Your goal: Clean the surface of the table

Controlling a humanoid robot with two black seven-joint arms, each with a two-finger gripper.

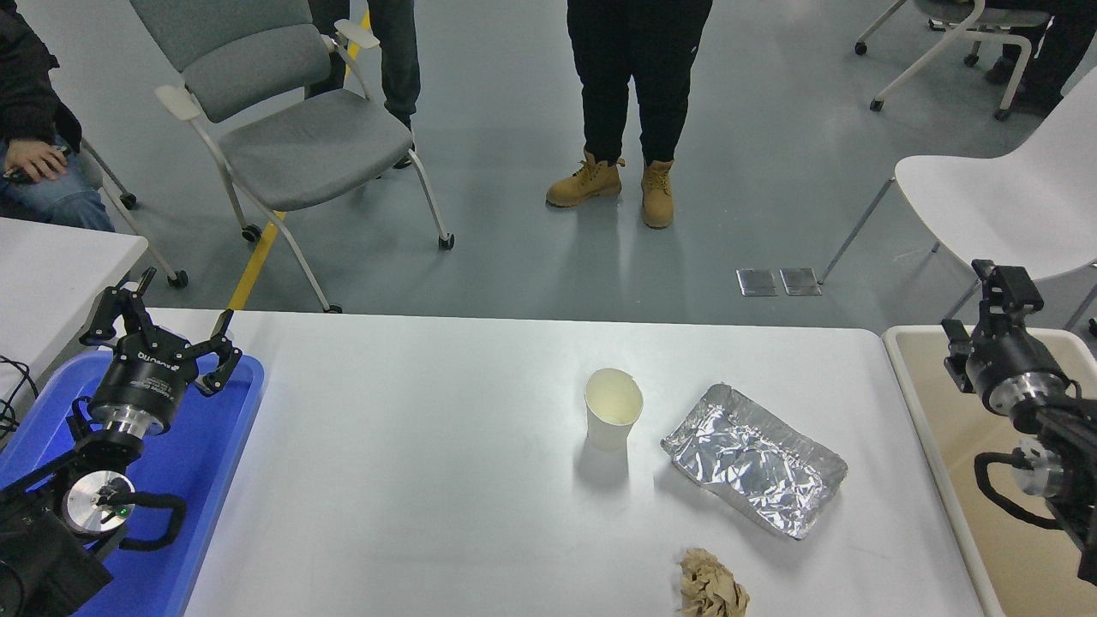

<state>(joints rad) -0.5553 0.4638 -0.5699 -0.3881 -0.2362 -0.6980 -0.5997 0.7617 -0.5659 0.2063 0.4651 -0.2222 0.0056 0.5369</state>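
Overhead, the white desk [411, 480] carries a paper cup [613, 409], foil tray [754, 459] and crumpled paper [710, 586]; left pincer [163, 330] spread, right pincer [998, 291] unclear.

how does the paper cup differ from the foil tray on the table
The paper cup stands upright and tall with a round open mouth; the foil tray lies low and flat, a rectangle set at an angle. The paper cup is plain cream and smooth; the foil tray is shiny silver and crinkled. Both rest on the table surface, close together but apart, with neither gripper near them.
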